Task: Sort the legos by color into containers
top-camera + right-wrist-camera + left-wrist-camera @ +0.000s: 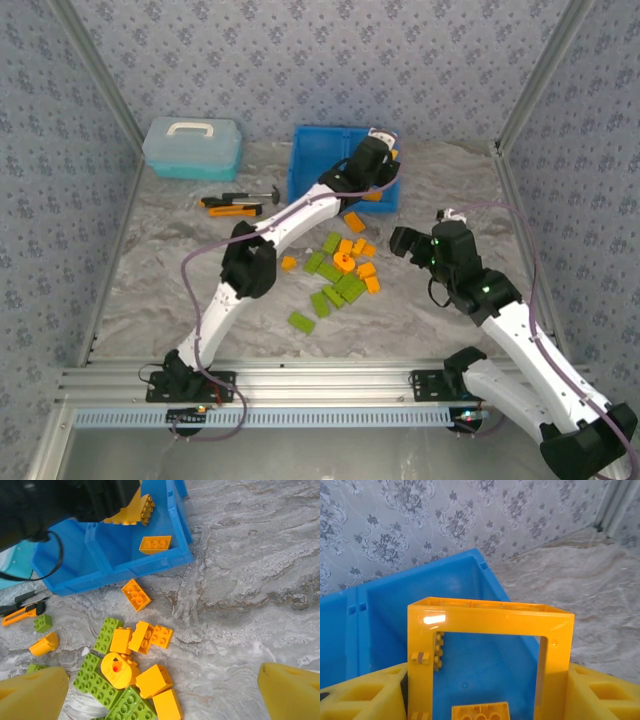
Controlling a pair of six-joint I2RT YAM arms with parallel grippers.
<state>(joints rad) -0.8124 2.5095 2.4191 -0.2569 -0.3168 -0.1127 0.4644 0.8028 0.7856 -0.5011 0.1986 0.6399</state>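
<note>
The left gripper (pixel 485 692) is letting go of the open orange frame (pixel 490 617) over the right compartment (pixel 120 542) of the blue bin (pixel 297 170), one orange brick (pixel 155 543) inside; the right gripper (pixel 162 690) stands fully open, empty; remaining legos (pixel 340 272) lie nearer on the table (pixel 500 200).

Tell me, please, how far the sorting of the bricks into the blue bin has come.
It has only begun. Done: one orange brick lies in the blue bin's right compartment. In hand: the left tool is letting go of the orange frame above that same compartment. Left: many green bricks and orange bricks lie loose on the table, and the bin's other compartment looks empty.
</note>
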